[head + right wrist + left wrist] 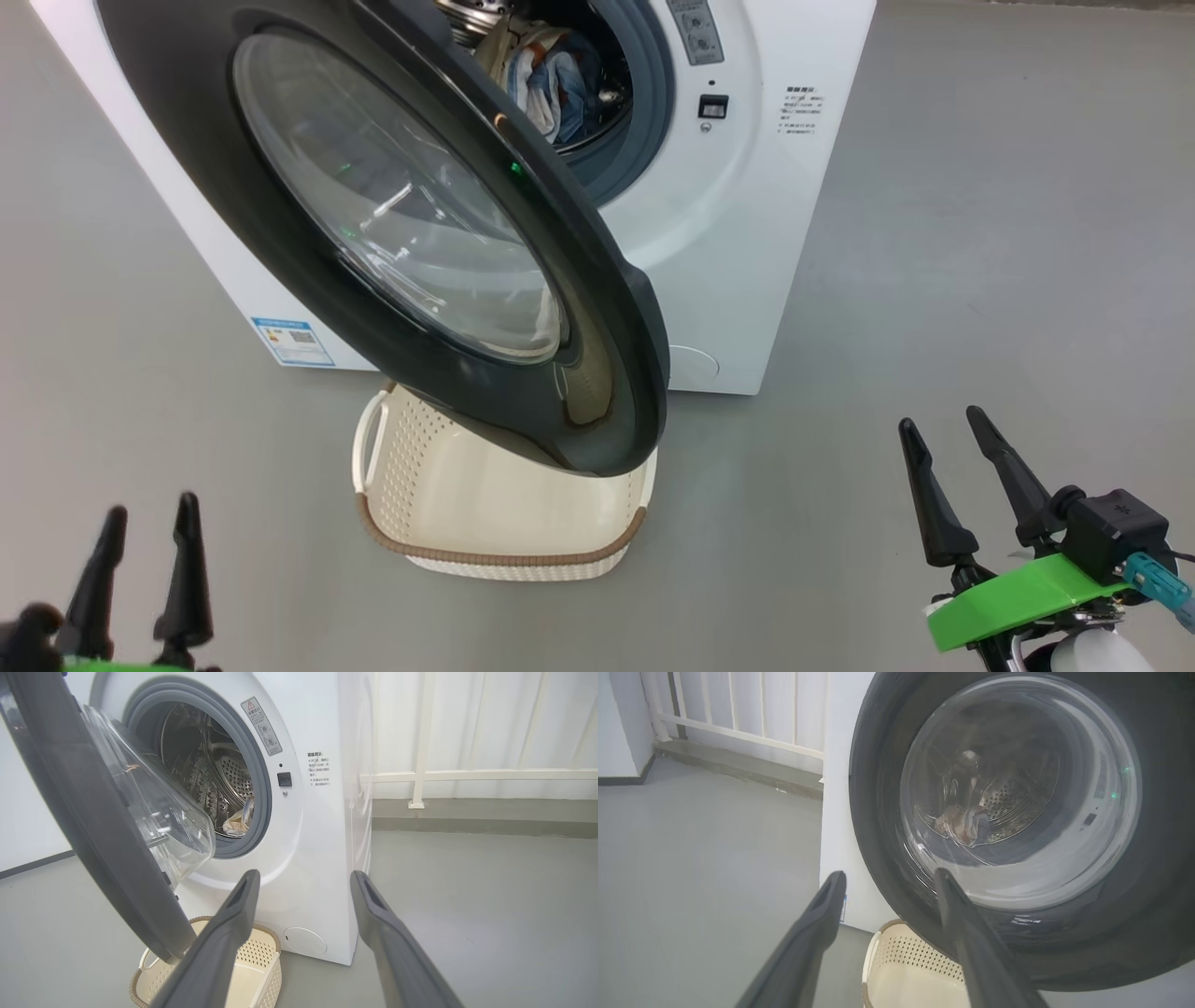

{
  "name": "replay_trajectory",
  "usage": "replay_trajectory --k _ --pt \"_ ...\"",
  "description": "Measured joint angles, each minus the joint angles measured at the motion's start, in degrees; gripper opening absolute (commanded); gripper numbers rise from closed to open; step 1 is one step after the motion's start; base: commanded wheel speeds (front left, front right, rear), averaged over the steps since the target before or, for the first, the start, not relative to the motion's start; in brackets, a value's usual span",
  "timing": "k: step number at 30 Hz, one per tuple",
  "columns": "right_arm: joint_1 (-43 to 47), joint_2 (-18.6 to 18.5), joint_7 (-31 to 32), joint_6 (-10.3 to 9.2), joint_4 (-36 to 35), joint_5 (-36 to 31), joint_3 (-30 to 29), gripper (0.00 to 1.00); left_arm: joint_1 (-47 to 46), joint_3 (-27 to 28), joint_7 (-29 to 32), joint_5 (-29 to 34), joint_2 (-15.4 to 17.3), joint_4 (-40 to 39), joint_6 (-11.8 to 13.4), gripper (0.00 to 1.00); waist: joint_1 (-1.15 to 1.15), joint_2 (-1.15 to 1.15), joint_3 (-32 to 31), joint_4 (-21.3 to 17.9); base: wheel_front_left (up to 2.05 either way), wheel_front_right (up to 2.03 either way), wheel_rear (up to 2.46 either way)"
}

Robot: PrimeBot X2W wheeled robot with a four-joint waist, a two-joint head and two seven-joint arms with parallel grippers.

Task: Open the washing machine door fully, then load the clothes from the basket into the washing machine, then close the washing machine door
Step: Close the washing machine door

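The white washing machine (747, 261) stands ahead with its black-rimmed door (579, 308) partly swung out over the cream basket (495, 551) on the floor. Clothes (555, 79) of blue and cream fabric lie inside the steel drum; through the door glass (1017, 793) they show as a small heap, clothes (966, 823). What I see of the basket's inside is bare. My left gripper (149, 518) hangs open at the lower left, well short of the door. My right gripper (943, 425) is open at the lower right, apart from the machine (322, 858) and basket (261, 956).
Grey floor spreads to both sides of the machine. A white railing (420, 774) with a low kerb runs behind it, and a white wall with a dark skirting (621, 779) stands to the left.
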Motion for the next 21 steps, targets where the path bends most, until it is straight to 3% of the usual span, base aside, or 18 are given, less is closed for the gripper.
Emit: replay_trajectory --k 4,10,21 --pt "0.01 0.04 0.00 0.00 0.01 0.01 -0.05 1.00 2.11 3.87 0.00 8.92 -2.68 -1.08 -0.13 1.00 0.00 0.00 -0.21 -0.22 0.00 0.00 0.00" --pt "0.04 0.25 0.00 0.00 0.01 0.01 -0.14 1.00 4.25 7.72 0.00 17.18 -6.76 -1.64 -0.14 1.00 0.00 0.00 -0.23 -0.50 0.00 0.00 0.00" --pt "0.04 0.41 0.00 0.00 0.02 0.01 -0.19 1.00 5.09 8.54 0.00 18.96 -8.70 -0.60 -0.14 1.00 0.00 0.00 -0.34 -0.28 0.00 0.00 0.00"
